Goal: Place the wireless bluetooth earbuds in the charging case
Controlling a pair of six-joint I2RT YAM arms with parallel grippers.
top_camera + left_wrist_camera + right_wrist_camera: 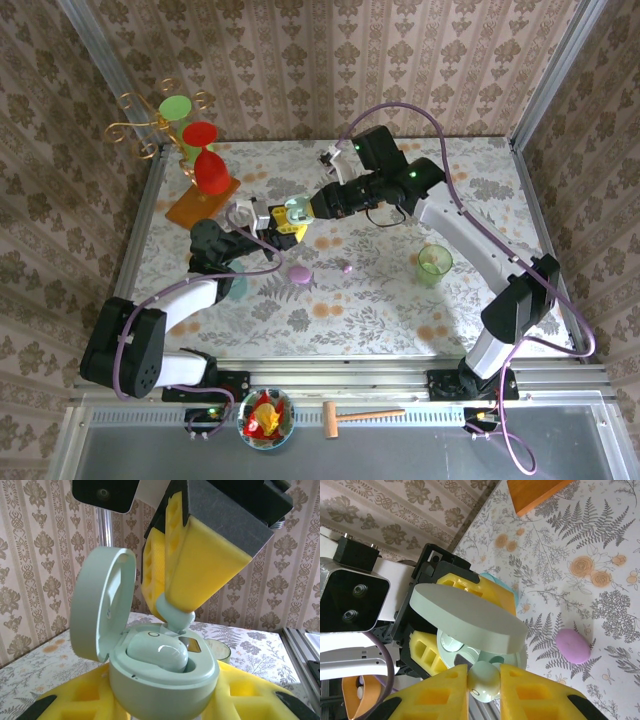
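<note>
Pinching a pale mint earbud [172,616], mostly hidden in its grip, the right hand [484,672] is nearly closed, just above the open mint-green oval charging case [165,676]. Clamped round that case, the left hand [162,699] leaves its base cut off. A glossy second bud [157,652] sits inside; the other socket is hidden.

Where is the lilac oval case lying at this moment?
In the top view, the lilac oval case lies on the table near its centre, just left of a tiny purple bud.
</note>
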